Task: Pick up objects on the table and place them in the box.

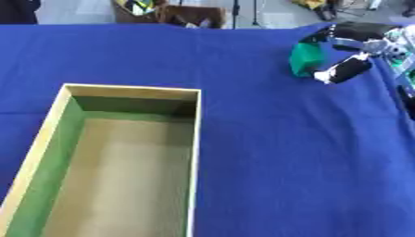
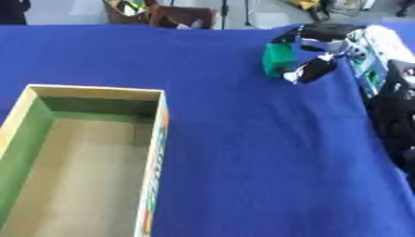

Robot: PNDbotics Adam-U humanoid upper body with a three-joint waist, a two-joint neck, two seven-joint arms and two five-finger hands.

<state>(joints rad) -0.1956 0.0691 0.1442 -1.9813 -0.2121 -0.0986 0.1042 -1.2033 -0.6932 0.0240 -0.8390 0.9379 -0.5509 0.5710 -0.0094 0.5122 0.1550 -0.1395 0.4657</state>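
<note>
Upper right of the frame: your right hand (image 1: 350, 52) has fingers and thumb open at the green block (image 1: 306, 59), which sits over the blue-covered bench (image 1: 267, 152), well apart from the box (image 1: 197, 152). Whether the block is clear of the cloth I can't tell. Left hand isn't visible. To do this step well, I'd close the hand on the block first, get clear height, carry toward lower left, stop over the middle of the box, not its near wall, then release low. Count: one block, one box, box looks empty.
</note>
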